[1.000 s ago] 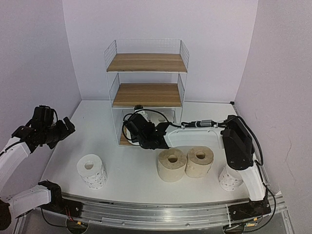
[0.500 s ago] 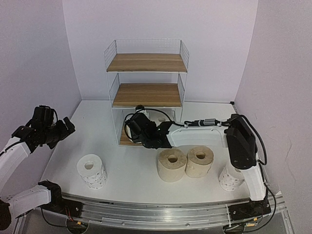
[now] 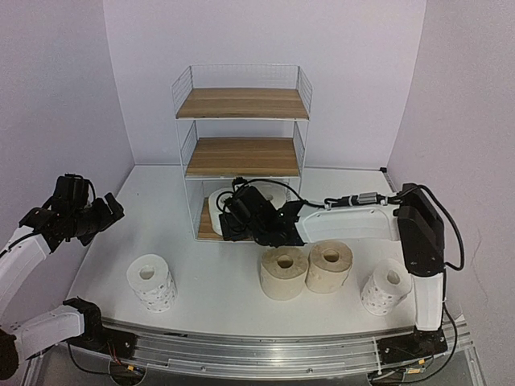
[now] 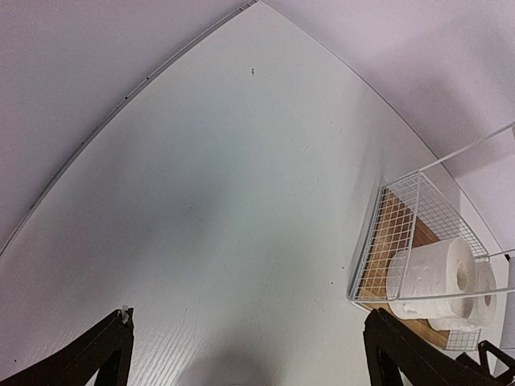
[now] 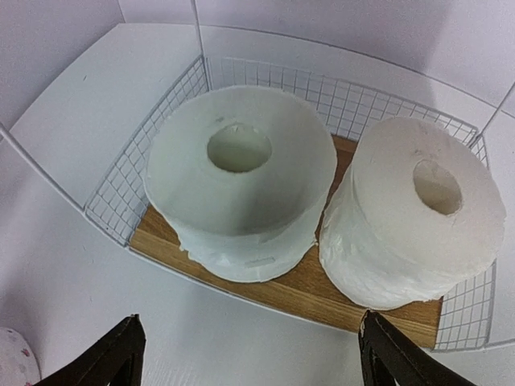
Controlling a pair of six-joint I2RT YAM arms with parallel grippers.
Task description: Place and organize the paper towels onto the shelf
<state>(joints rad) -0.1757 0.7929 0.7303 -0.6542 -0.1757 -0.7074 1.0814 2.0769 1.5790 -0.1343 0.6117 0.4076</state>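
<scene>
The shelf [image 3: 241,103] stands at the back centre, its two upper boards bare. Two plain white paper towels [image 5: 240,181] [image 5: 422,213] stand upright side by side on its bottom board [image 5: 354,297]. My right gripper [image 5: 253,350] is open just in front of that board, over the table, with nothing between its fingers; from above it [image 3: 228,222] sits at the shelf's front left. Two beige rolls [image 3: 283,272] [image 3: 330,265] and two dotted rolls [image 3: 151,281] [image 3: 386,285] stand on the table. My left gripper [image 3: 115,211] hangs open at the far left, apart from everything.
The right forearm [image 3: 346,223] stretches across the table just behind the beige rolls. Purple walls close in on both sides and behind the shelf. The left wrist view shows bare white table [image 4: 225,201] and the shelf's mesh corner [image 4: 402,233].
My right gripper opened, let go of the left white roll on the bottom board and drew back out of the shelf. Its elbow shifted right, uncovering the right dotted roll. The left arm stayed still.
</scene>
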